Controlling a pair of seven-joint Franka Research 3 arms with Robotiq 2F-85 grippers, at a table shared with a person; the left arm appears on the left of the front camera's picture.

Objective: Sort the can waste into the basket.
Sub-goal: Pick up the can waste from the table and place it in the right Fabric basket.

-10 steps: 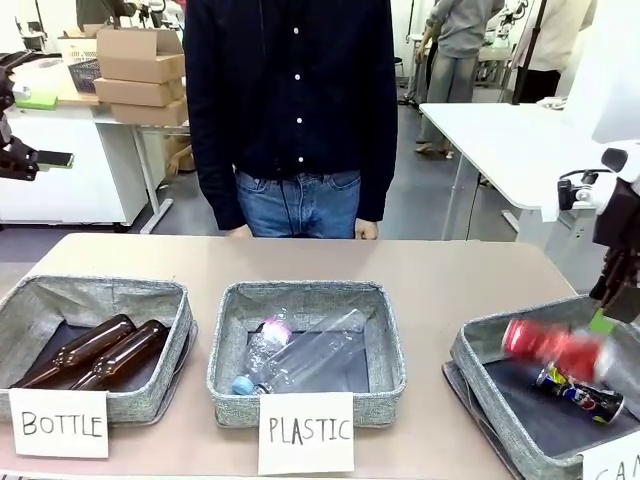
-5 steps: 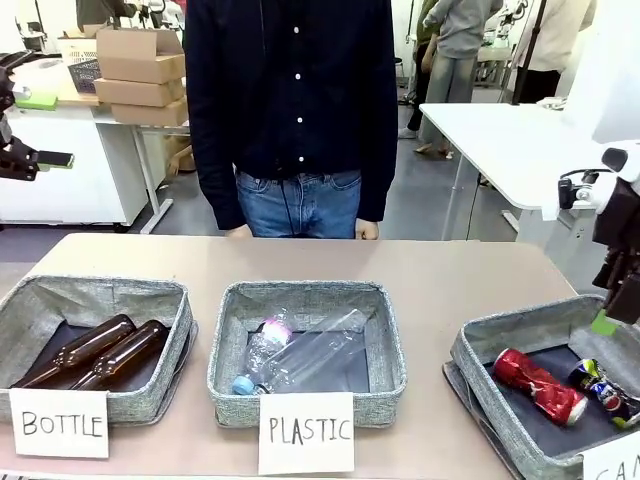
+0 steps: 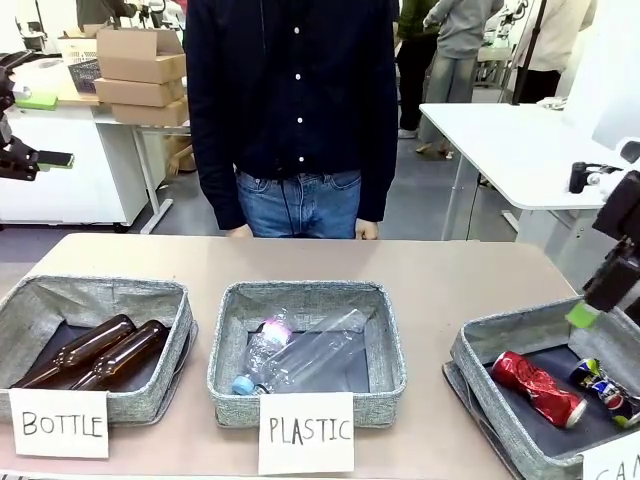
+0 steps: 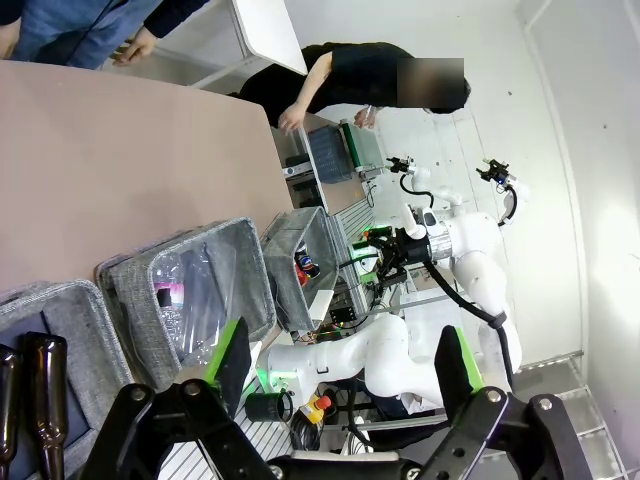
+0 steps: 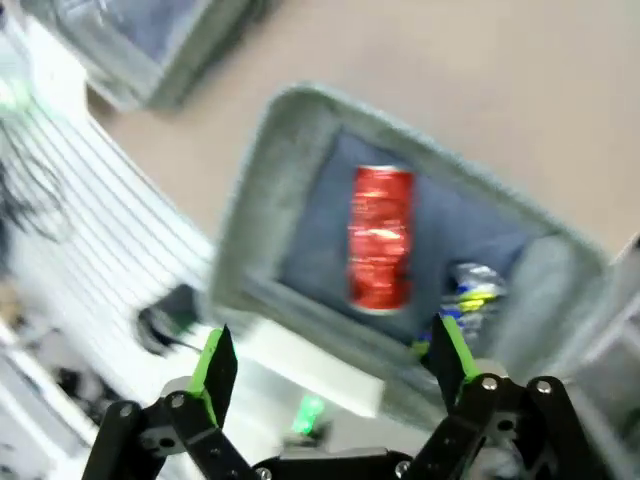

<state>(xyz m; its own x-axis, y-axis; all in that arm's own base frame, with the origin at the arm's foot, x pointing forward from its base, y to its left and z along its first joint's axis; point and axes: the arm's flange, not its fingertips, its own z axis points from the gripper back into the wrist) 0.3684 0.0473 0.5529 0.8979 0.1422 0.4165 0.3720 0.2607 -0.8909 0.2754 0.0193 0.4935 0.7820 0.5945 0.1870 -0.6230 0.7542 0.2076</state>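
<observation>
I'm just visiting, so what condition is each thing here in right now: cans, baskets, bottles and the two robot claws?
Red dented metal can: lying in the CAN basket.
Dark printed metal can: lying beside it, dented.
Grey woven CAN basket: holds both cans.
Grey PLASTIC basket: holds clear plastic bottles, lying down.
Grey BOTTLE basket: holds two brown glass bottles, lying down.
Right gripper: open, empty, above the CAN basket.
Left gripper: open, empty.

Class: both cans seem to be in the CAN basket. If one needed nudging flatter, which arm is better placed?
Probably the right. Its open gripper hangs above the CAN basket holding the red can and dark can; the left gripper is off to the far side.
</observation>
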